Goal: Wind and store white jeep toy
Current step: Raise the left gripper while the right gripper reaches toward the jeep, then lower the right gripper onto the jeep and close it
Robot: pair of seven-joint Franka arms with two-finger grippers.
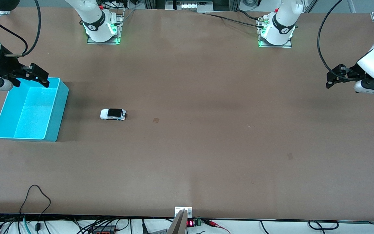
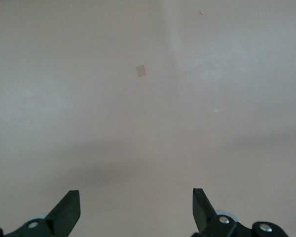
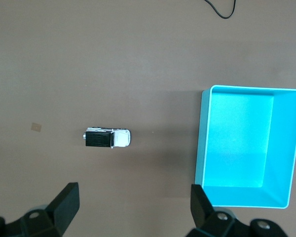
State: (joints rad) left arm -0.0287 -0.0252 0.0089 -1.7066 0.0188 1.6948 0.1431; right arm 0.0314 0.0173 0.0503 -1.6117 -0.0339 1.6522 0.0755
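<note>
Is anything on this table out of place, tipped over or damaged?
Nothing stands out. The white jeep toy stands upright on its wheels on the table, beside the cyan bin, which sits upright with nothing in it. The right claw hangs open over the bin's edge; the left claw waits open over bare table.

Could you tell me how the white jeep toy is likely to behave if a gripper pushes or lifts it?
The white jeep toy sits on its wheels on the bare table, so a lengthwise push would probably roll it. It looks small and rigid, likely light; its smooth body might slip between fingers.

A cyan bin [image 1: 57, 107] sits at the right arm's table [image 1: 206, 146] end.
</note>
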